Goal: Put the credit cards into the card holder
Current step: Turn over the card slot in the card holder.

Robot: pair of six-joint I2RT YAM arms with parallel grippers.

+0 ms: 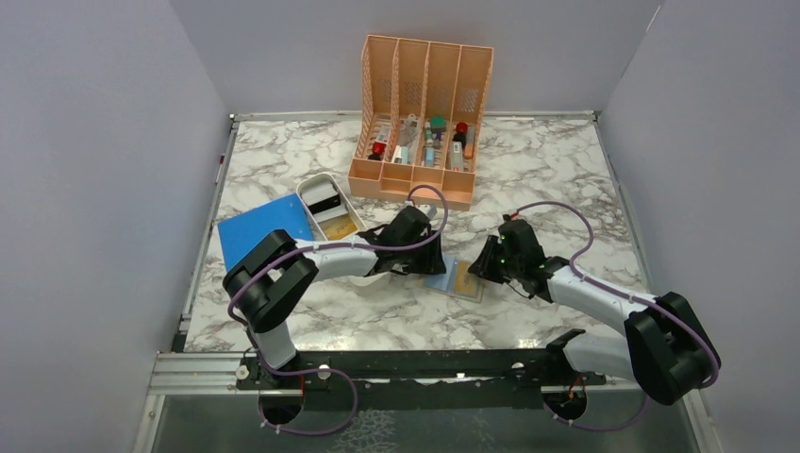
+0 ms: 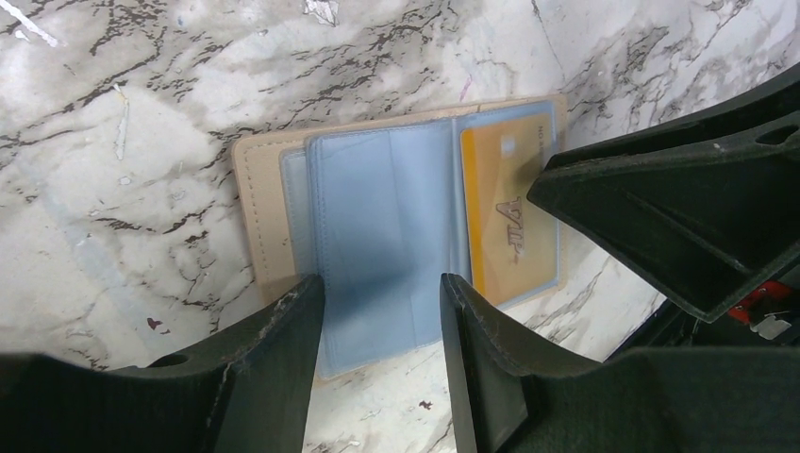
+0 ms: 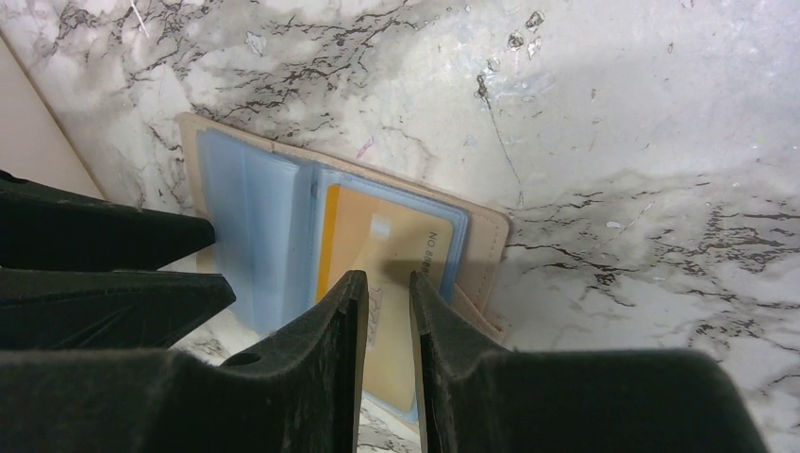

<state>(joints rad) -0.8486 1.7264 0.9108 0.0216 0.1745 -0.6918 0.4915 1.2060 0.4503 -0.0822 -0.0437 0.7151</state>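
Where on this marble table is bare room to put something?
Free: the marble table right of the orange slotted rack, and the near strip along the black rail. Crowded: centre, left hand and right hand over the tan card holder; the white oblong tray beside the blue sheet.

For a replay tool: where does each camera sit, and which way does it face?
Top external: fixed above and behind the robot, looking down on the table; left gripper and right gripper show.
Left wrist: on that wrist, looking down at the card holder; own fingers at bottom.
Right wrist: on that wrist, looking down at the gold card; own fingers at bottom.
Shared: both wrist views show the card holder and the other gripper.
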